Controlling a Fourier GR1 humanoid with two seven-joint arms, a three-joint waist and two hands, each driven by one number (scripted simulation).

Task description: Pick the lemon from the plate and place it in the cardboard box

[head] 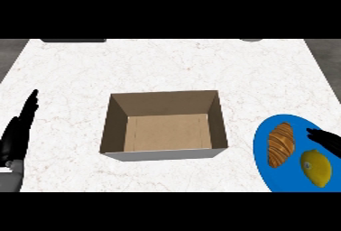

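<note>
Lemon (316, 168) is seen lying on the blue plate (266, 173) at the lower right of the table (166, 63), near the plate's right part, with its long axis running from upper left to lower right and one pointed tip turned toward the lower edge of the view. Just beside it to the left, a croissant (281, 144) is laid lengthwise on the same plate, apart from the lemon. The right hand (326, 140) is shown over the plate's right rim, just above the lemon, with its fingers stretched out and nothing held. The plate is cut off by the lower right of the view.

The cardboard box (164, 155) is set near the middle of the table, open at the top, its brown floor bare. A strip of bare table is left between box and plate. The table is white marble-patterned stone, with wide bare room behind the box and to its left. Dark floor is seen beyond the table's side edges. The left hand (16, 135) is rested at the left edge, fingers straight and upward, holding nothing.
</note>
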